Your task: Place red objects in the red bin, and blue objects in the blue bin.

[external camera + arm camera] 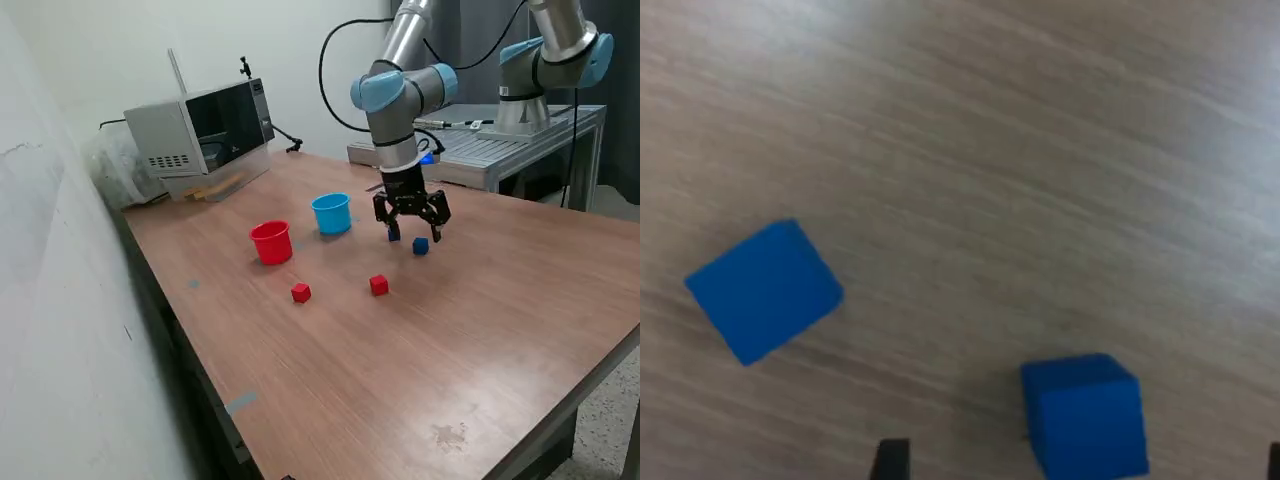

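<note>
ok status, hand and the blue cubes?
Hand open, low over table. Both blue cubes loose on table, none gripped. Blue cup nearby, path clear.

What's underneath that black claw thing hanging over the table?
Two small dark blue cubes on the wooden table. Below the gripper, whose jaws are spread open, one cube shows clearly; the other is partly hidden by the gripper. The wrist view shows both lying apart.

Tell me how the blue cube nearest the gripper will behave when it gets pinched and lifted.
The blue cube has flat faces and crisp edges, so it probably sits stable and will not roll. It looks solid and rigid, likely holding shape under the fingers. Its smooth faces may slip if the open gripper closes off-centre; being small, it is probably light.
</note>
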